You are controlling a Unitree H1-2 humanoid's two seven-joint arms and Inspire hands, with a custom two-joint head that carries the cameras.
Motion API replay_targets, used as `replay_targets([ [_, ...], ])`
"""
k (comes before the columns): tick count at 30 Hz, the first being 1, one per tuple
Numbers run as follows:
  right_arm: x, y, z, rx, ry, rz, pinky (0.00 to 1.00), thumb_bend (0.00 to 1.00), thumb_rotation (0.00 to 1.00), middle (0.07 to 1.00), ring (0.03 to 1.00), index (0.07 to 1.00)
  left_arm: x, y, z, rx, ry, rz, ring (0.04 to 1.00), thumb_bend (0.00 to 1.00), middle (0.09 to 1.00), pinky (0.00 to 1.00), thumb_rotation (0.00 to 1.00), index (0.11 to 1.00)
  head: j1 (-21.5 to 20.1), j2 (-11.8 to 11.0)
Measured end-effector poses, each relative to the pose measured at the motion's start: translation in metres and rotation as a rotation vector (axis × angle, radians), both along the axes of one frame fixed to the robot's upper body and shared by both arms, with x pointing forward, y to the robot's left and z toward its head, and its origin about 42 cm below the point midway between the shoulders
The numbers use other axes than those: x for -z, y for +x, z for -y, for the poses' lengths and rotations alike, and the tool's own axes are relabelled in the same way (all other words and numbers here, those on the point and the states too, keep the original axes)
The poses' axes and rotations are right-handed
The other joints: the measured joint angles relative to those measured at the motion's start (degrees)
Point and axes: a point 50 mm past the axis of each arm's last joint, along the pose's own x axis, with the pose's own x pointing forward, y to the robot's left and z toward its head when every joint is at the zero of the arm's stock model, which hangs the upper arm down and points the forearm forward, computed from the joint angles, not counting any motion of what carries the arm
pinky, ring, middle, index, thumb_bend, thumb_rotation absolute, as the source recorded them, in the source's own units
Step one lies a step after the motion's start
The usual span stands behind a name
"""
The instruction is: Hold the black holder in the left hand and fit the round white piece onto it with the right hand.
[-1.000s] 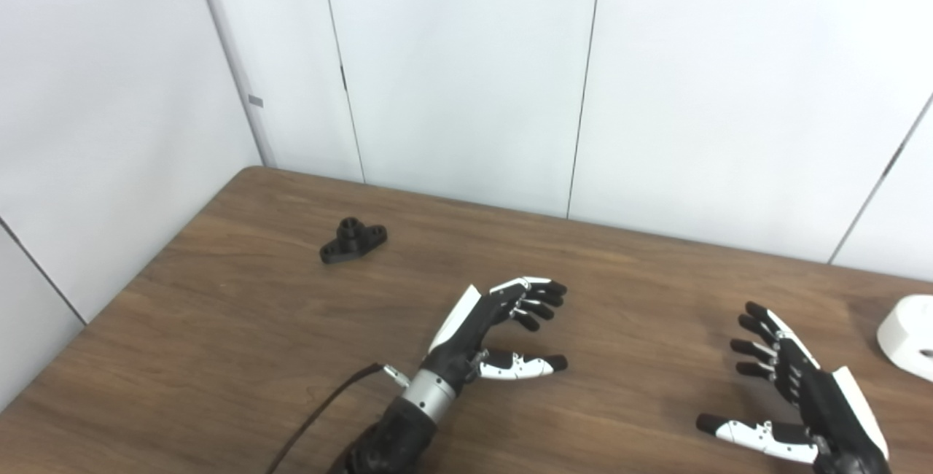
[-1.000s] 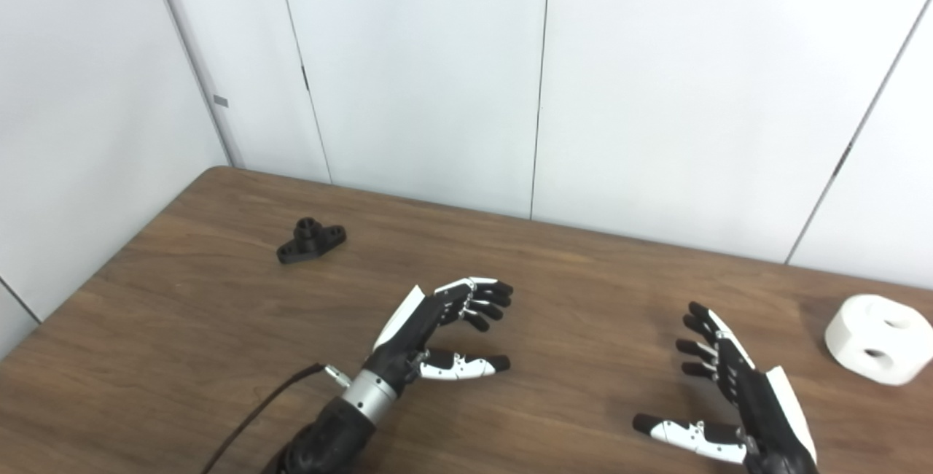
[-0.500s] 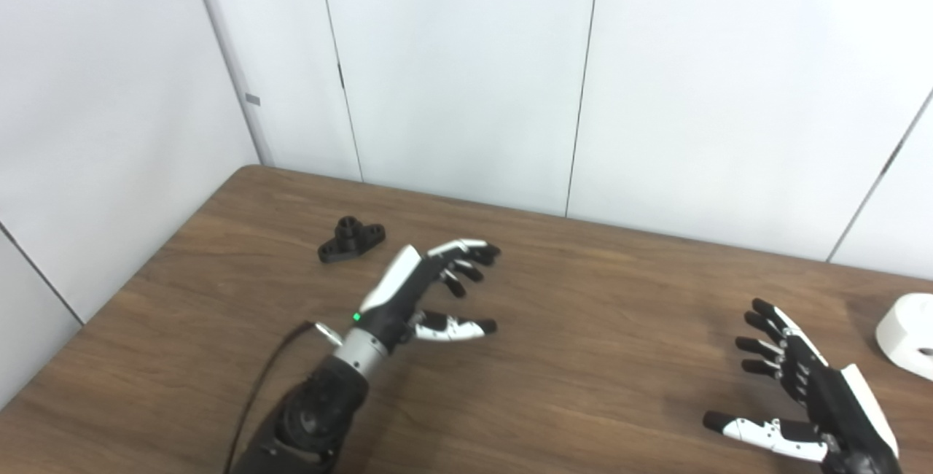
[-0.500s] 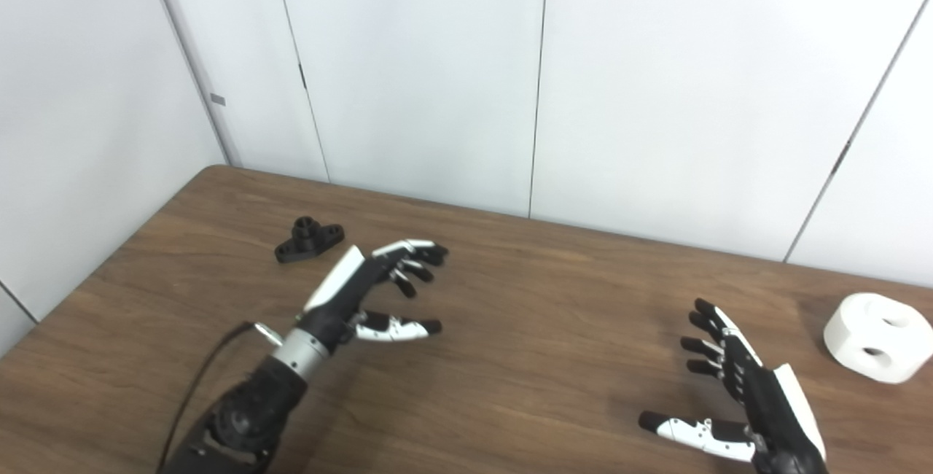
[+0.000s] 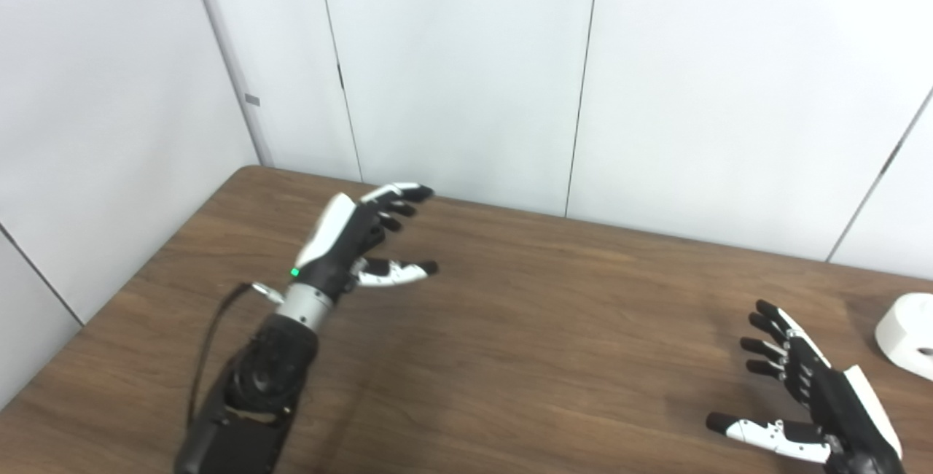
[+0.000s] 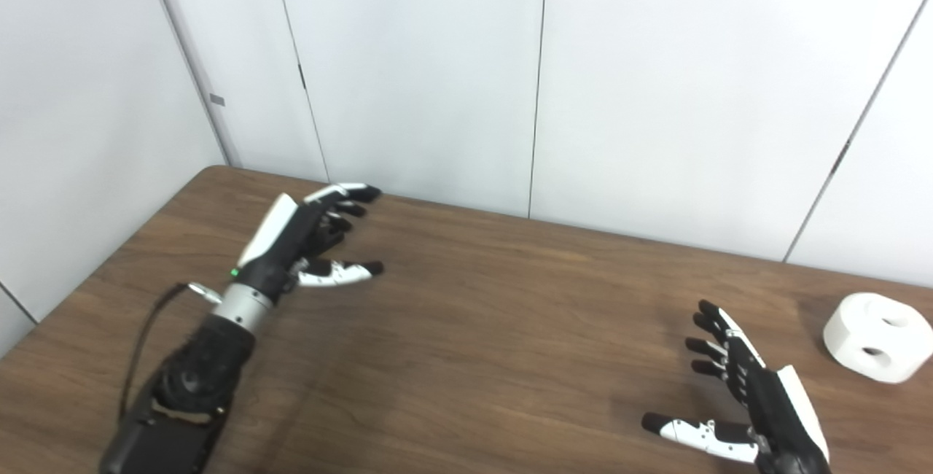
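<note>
L hand (image 5: 348,241) is raised over the far-left part of the brown desk (image 5: 554,328), fingers (image 5: 397,193) spread apart and pointing toward the back wall, thumb out to the right, nothing in its grip. Black holder is only partly visible in both views, between the L hand's fingers and thumb; the L hand sits in front of that part of the desk, so can't tell whether the hand touches it. R hand (image 6: 751,401) hovers low at the near-right edge, palm facing left, fingers splayed apart, thumb stretched toward the middle of the desk, also holding nothing. Round white piece (image 6: 877,337) rests on the desk at the far right, w/ dark holes in its top and side, near the R hand but clearly apart from it, and well apart from the L hand. In the left eye view it's cut off by the frame edge
</note>
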Motion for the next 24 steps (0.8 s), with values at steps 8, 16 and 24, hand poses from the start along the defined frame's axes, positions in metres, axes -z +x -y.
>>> replay_targets([
  [8, 0.001, 0.000, -0.001, -0.003, -0.005, 0.001, 0.73, 0.76, 0.00, 0.899, 0.795, 0.928, -0.020, 0.002, -0.025, -0.105, 0.119, 0.055, 0.786, 0.72, 0.793, 0.72, 0.05, 0.754, -0.35, 0.09],
  [16, 0.001, 0.000, -0.002, -0.005, -0.007, 0.003, 0.71, 0.76, 0.00, 0.892, 0.784, 0.917, -0.021, 0.011, -0.040, -0.231, 0.134, 0.054, 0.903, 0.75, 0.885, 0.83, 0.16, 0.806, -0.35, 0.09],
  [24, 0.001, 0.000, -0.002, -0.005, -0.004, 0.002, 0.73, 0.75, 0.00, 0.903, 0.796, 0.930, -0.019, 0.013, -0.056, -0.349, 0.182, -0.031, 0.967, 0.88, 0.950, 0.81, 0.29, 0.864, -0.61, 0.35],
])
